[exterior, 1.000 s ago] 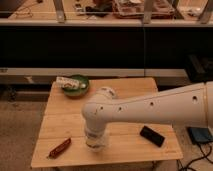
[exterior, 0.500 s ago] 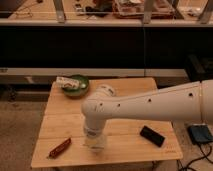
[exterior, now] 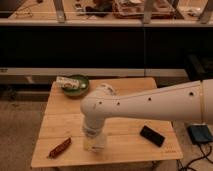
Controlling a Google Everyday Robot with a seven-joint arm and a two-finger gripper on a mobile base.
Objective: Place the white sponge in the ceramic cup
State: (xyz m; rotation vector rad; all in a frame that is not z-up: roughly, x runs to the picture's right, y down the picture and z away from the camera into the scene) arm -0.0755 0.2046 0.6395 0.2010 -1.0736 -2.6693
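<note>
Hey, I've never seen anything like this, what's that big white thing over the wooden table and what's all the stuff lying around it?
The big white shape is a robot arm reaching in from the right. It bends down toward the front of the wooden table; its grasping tool is at the lower end, well above the tabletop. The single picture looks down on the table from the front. On the table are a dark-green bowl holding a white packet, a reddish-brown wrapped item near the front left, and a flat black object on the right. A cup sits under the tool, but I can't see a sponge.
</note>
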